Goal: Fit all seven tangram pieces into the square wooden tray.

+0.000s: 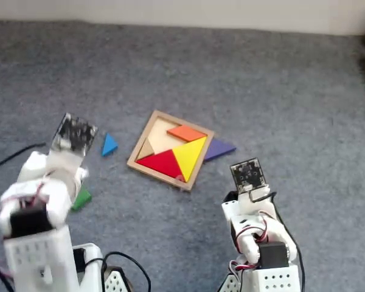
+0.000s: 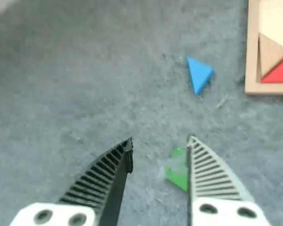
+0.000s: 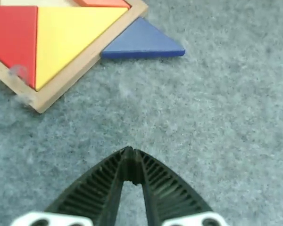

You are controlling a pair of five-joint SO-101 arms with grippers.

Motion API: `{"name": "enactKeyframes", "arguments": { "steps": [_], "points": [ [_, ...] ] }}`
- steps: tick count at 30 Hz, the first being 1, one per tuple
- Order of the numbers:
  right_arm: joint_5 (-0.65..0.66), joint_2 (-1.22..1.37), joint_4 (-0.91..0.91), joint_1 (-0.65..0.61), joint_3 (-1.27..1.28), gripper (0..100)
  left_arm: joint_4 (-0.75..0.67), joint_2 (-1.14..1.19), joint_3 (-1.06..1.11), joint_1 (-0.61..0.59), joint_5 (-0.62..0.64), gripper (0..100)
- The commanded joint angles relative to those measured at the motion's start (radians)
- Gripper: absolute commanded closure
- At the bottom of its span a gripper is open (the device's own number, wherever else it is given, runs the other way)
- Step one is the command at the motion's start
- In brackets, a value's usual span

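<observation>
Left claw (image 2: 160,140) passes half open and empty above the green piece (image 2: 175,169), still opening. Right claw (image 3: 130,150) is pinched closed, empty. Farther off, a blue triangle (image 2: 199,74) lies near the partly filled tray (image 1: 155,175).

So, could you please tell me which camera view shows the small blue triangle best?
The left wrist view: the small blue triangle lies whole and close, near the wooden tray. The high view shows it farther off, between the left arm and the tray.
</observation>
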Motion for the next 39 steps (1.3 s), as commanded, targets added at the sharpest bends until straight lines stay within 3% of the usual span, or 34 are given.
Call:
{"name": "enactKeyframes", "arguments": {
  "steps": [1, 8, 14, 25, 32, 39],
  "points": [
    [-0.009, -0.013, 0.005, 0.013, 0.111, 99.2, -0.058, 0.217, -0.097, -0.008, 0.054, 76],
    [-0.008, -0.013, 0.005, 0.013, 0.111, 99.2, -0.215, 0.585, -0.213, 0.048, 0.103, 76],
    [-0.008, -0.013, 0.005, 0.015, 0.111, 99.2, -0.218, 0.863, -0.406, 0.127, 0.167, 76],
    [-0.008, -0.013, 0.005, 0.015, 0.11, 99.2, -0.21, 1.346, -0.774, 0.159, 0.227, 76],
    [-0.008, -0.013, 0.005, 0.015, 0.11, 99.2, -0.089, 1.566, -0.974, 0.16, 0.227, 76],
    [-0.008, -0.013, 0.005, 0.015, 0.11, 99.2, 0.109, 1.728, -1.184, 0.194, 0.221, 83]
  ]
}}
